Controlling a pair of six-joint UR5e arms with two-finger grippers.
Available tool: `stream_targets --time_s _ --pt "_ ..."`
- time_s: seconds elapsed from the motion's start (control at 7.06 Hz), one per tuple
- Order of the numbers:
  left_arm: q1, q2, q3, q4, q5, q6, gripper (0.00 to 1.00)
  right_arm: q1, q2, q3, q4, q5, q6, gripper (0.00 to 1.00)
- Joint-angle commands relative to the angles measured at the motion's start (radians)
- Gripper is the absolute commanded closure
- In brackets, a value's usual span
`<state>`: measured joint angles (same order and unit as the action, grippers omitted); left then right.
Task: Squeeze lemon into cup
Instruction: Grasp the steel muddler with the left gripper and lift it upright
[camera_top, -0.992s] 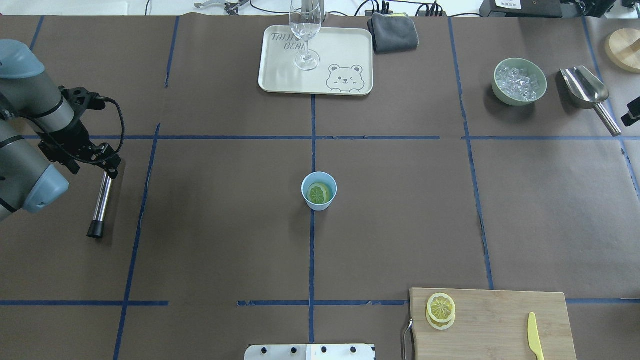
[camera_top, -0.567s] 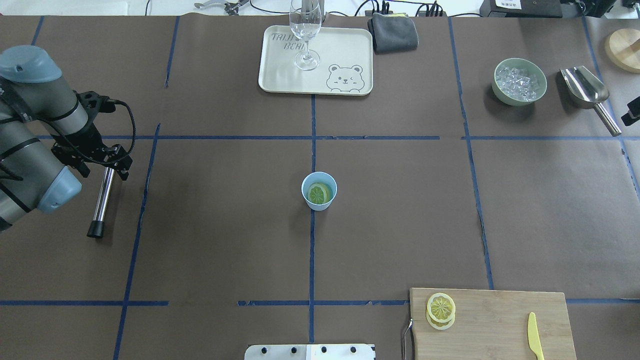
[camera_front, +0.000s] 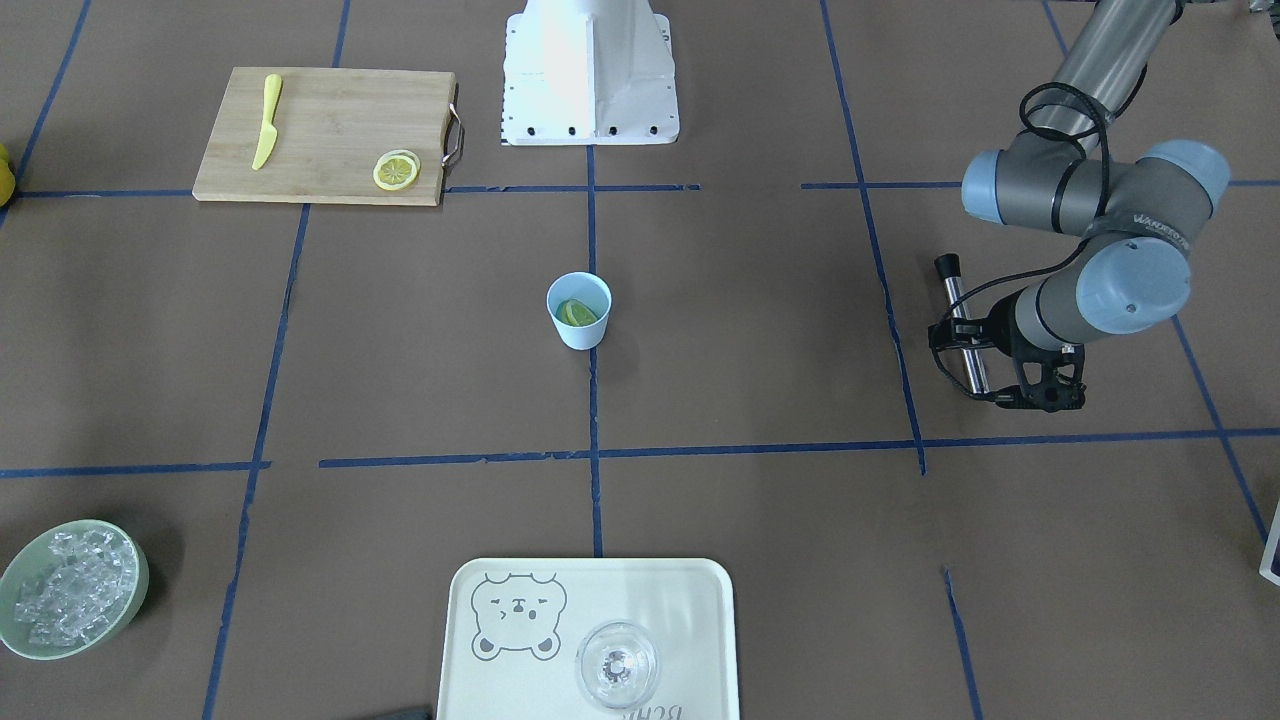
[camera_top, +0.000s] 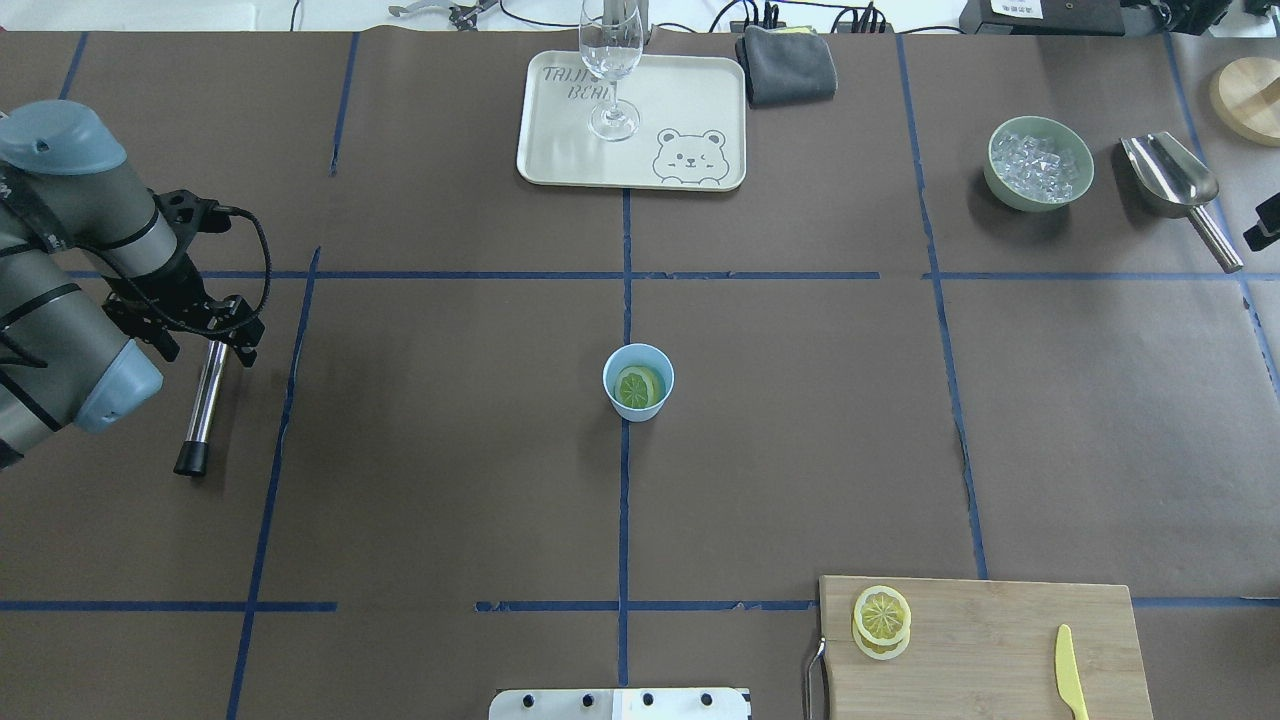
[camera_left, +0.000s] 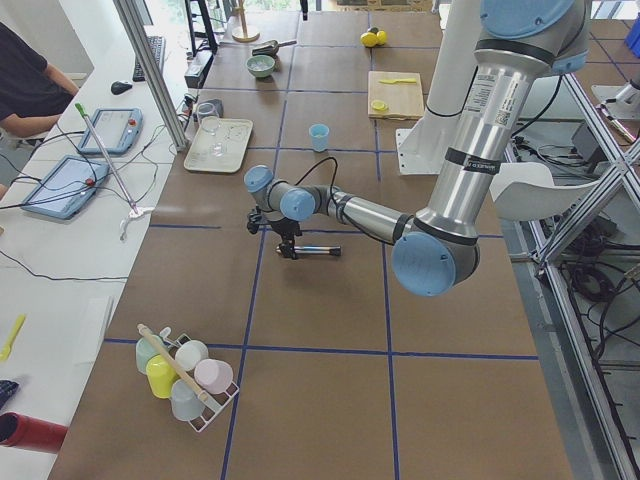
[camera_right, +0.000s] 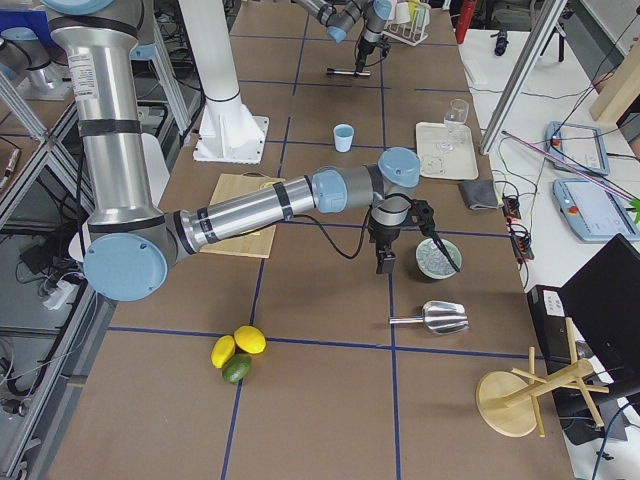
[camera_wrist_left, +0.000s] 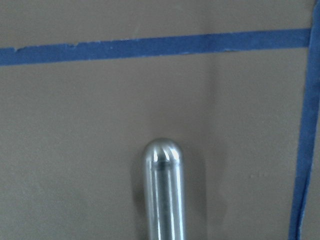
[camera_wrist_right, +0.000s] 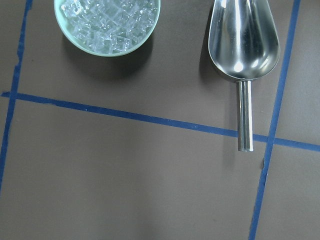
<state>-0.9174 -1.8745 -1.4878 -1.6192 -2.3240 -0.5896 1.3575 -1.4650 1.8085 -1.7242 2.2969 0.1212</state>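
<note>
Showed the cup (camera_top: 638, 382) upright at the centre of the overhead frame, with the lemon (camera_top: 638, 388) lying inside it. Showed two more slices (camera_top: 882, 620) stacked at lower right on a cutting board (camera_top: 990, 640), well apart from a yellow knife (camera_top: 1070, 685). Placed the left gripper (camera_top: 228, 330) at far left, over the upper end of a metal rod (camera_top: 205, 400) lying flat; its jaws were apart. Placed the right gripper (camera_right: 384, 266) in the right-side view's middle, near an ice bowl (camera_right: 438, 258); its jaws were apart too.
</note>
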Motion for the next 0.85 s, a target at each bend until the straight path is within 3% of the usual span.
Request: stream_targets --time_s 0.0,0.14,0.28,0.71 --pt "0.0 0.003 0.023 -0.027 0.0 0.001 0.0 0.0 0.002 0.003 0.0 -0.001 0.0 0.0" --pt "0.0 0.003 0.027 -0.03 0.0 0.001 0.0 0.0 0.002 0.003 0.0 -0.001 0.0 0.0" --pt "0.0 0.003 0.027 -0.028 0.0 -0.006 0.12 0.0 0.002 0.005 0.0 -0.001 0.0 0.0" --pt "-0.001 0.002 0.017 -0.028 0.0 0.0 0.94 0.0 0.002 0.003 0.0 -0.001 -0.003 0.0"
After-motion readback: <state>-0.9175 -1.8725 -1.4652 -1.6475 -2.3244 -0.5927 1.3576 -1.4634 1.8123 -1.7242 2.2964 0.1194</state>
